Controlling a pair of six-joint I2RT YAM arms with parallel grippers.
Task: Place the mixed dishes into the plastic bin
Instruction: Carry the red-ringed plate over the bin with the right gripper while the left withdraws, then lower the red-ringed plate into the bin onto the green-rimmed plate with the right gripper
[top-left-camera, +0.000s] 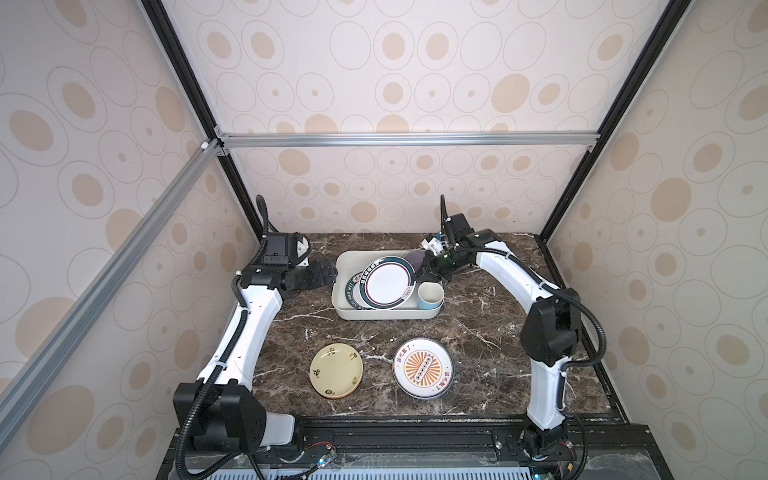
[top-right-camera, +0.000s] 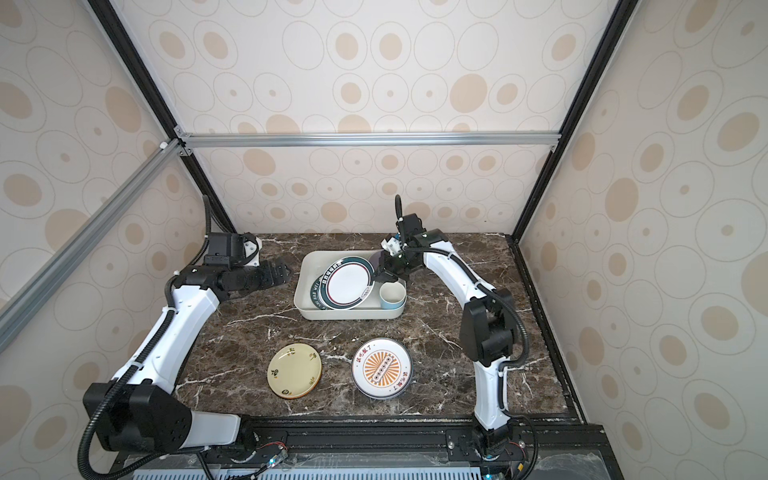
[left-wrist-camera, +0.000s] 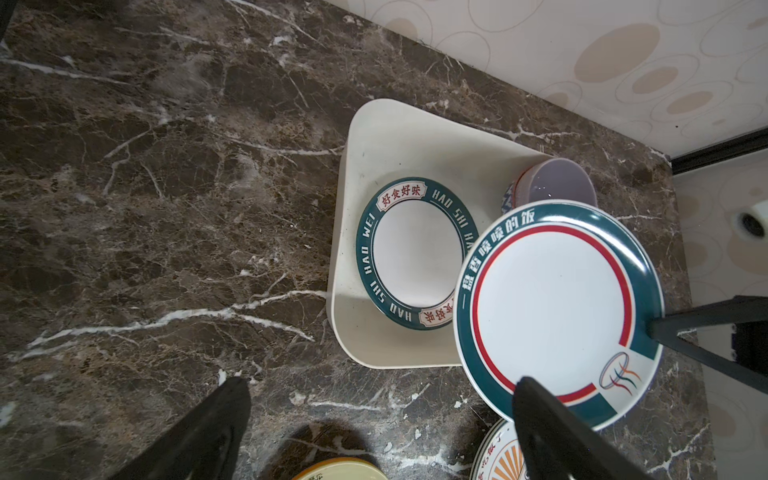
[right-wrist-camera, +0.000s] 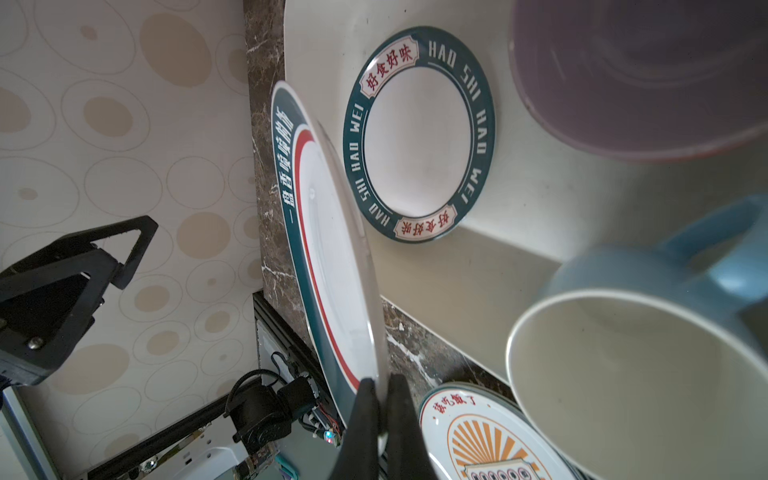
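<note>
Jaws of your right gripper (right-wrist-camera: 380, 388) are pinched tight on the rim of the red-ringed plate (top-left-camera: 388, 282). That plate hangs tilted over the plastic bin (top-left-camera: 384, 314); whether its low edge touches anything below, you cannot tell. Jaws of your left gripper (top-left-camera: 328, 272) stand fully apart and hold nothing, and it sits just beside the bin's left wall.

Inside the bin, note a green-lettered plate (left-wrist-camera: 415, 253) lying flat on the floor, partly under the held plate in both top views. A light blue mug (top-left-camera: 430, 296) stands upright in the near right corner, and a lilac bowl (top-left-camera: 413, 259) sits at the far right corner.

Outside the bin, on the marble table (top-left-camera: 478, 332) nearer your arm bases, lie a pale yellow plate (top-left-camera: 336, 370) and an orange sunburst plate (top-left-camera: 422, 368), side by side and not touching.
</note>
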